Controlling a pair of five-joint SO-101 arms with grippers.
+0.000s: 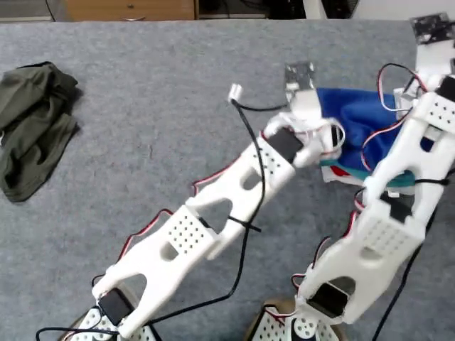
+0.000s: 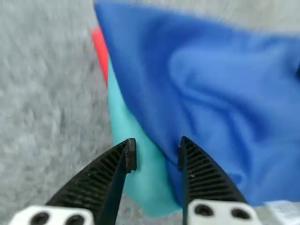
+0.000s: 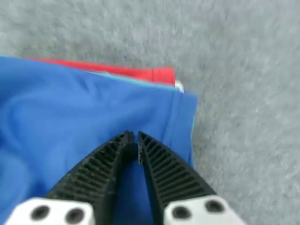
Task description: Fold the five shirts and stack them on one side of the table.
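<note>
Blue shirt (image 2: 225, 93) on a teal shirt (image 2: 136, 161); left gripper (image 2: 157, 152) hangs open at their edge, right gripper (image 3: 133, 139) squeezed almost closed over the blue.

Wooden drawer unit (image 1: 131, 9) with a small knob, at the high view's upper edge.

Jaws apart on left arm (image 1: 178, 238), together on right arm (image 1: 387, 227).
</note>
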